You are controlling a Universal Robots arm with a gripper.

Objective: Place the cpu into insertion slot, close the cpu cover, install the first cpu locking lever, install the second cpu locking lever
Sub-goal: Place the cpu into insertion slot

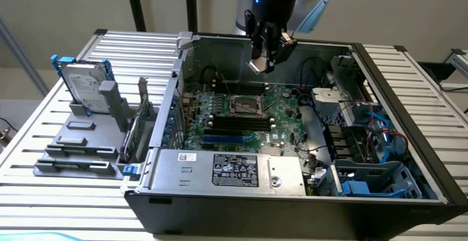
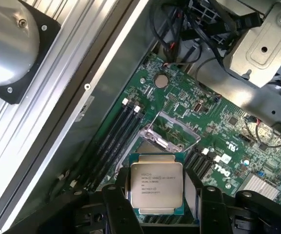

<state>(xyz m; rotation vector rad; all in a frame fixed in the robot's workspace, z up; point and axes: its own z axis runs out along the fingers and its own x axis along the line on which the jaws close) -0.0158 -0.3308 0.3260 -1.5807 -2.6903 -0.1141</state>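
Slatted metal bench (image 1: 58,197) carries an open computer case (image 1: 292,213). Over its green board (image 1: 281,123) my claw (image 1: 263,61) hangs, clamped on the cpu (image 2: 156,187), well above the insertion slot (image 1: 247,105). The cpu cover (image 2: 172,129) looks raised. By my reading nothing is seated; all four steps remain undone.

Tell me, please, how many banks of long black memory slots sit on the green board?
2: one bank between the square silver-rimmed insertion slot and the grey power supply box, one on the slot's opposite side. Others may be hidden.
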